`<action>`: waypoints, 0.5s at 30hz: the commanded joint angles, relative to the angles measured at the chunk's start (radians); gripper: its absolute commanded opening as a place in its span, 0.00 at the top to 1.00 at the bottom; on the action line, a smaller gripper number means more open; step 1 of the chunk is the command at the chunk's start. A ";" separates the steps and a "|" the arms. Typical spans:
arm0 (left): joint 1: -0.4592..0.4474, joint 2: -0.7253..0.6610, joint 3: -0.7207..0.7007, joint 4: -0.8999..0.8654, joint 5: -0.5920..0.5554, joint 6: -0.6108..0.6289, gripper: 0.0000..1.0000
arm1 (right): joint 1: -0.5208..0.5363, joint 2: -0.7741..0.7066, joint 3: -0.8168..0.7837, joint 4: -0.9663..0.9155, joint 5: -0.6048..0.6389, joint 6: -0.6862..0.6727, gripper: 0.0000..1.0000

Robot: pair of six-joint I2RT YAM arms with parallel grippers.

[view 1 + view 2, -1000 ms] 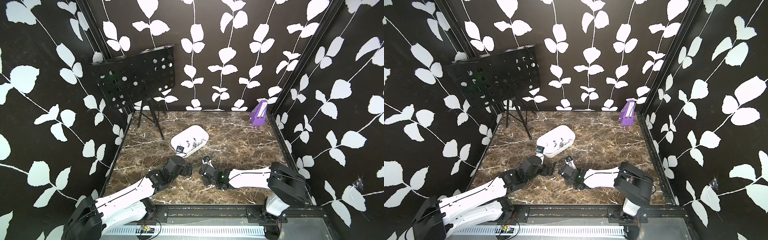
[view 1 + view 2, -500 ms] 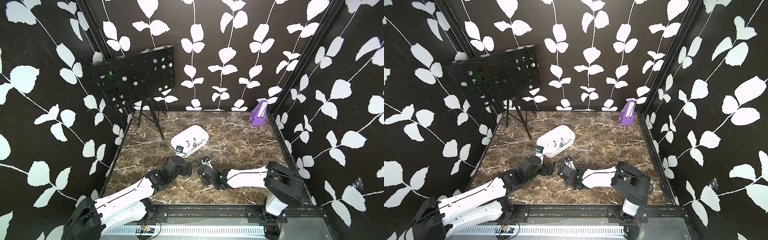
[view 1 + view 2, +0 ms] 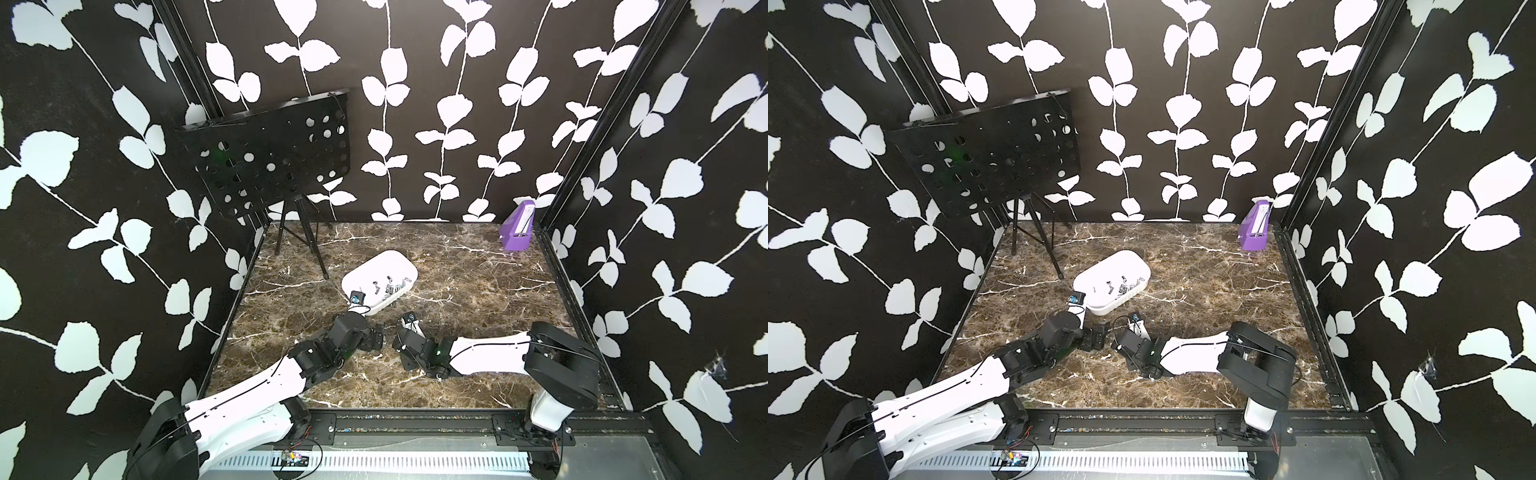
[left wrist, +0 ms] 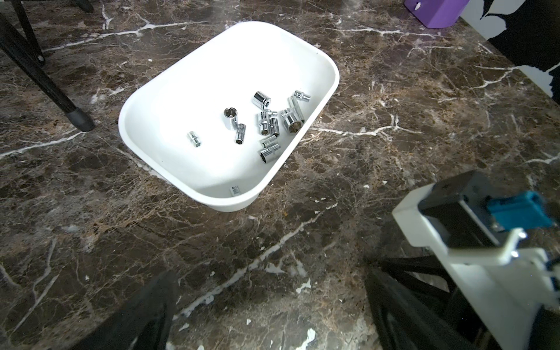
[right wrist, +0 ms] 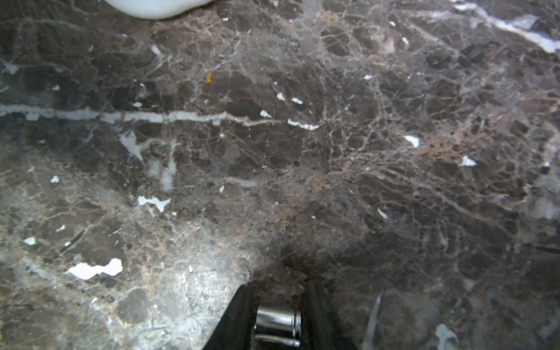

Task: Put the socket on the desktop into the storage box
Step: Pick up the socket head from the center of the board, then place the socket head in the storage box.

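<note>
Socket on its side, low at the desktop, sits right between your right gripper fingers. Jaws stand narrow, one finger closing in on each end, so it's not yet pinched. Storage box sits ahead of those jaws, well apart, with other sockets loose inside. Your left gripper has jaws wide apart, only bare marble between them.
</note>
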 commanded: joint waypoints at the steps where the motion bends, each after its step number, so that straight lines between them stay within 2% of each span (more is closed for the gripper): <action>1: 0.001 -0.016 0.013 -0.009 -0.015 -0.007 0.03 | 0.009 0.024 0.026 -0.026 0.012 0.017 0.73; 7: 0.001 -0.019 0.013 -0.011 -0.020 -0.007 0.03 | 0.011 0.010 0.029 -0.030 0.030 0.010 0.78; 15: 0.001 -0.029 0.010 -0.017 -0.030 -0.011 0.03 | 0.007 -0.080 0.089 -0.108 0.091 -0.047 0.80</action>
